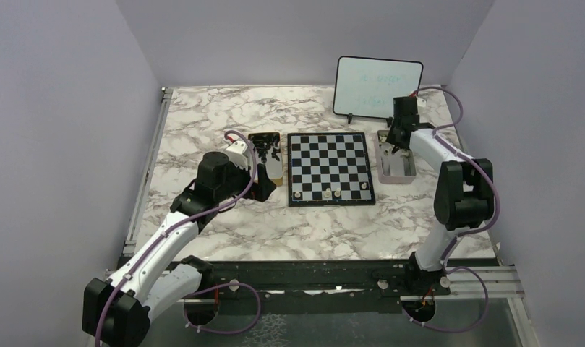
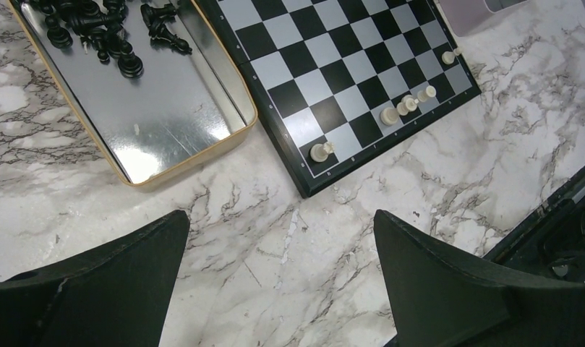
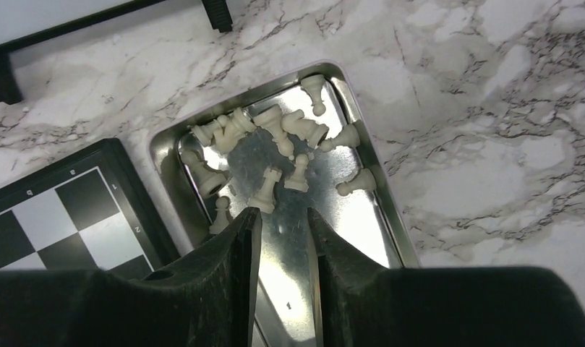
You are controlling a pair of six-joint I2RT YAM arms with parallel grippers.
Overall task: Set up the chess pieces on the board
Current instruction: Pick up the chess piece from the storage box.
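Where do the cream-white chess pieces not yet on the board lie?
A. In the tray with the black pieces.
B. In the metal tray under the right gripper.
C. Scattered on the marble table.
B: the right wrist view shows the cream-white pieces heaped in the metal tray below the right gripper; the other tray shows black pieces.

The top view looks steeply down from high at the near side, far enough back to hold the whole table point(image 1: 224, 231), with the board point(image 1: 330, 168) in the middle. The left wrist view looks down from close by at the board's near left corner and the left tray point(image 2: 166, 108). The right wrist view hangs closer still over the right tray point(image 3: 354, 231), and a corner of the board shows there too, so all three views share it.
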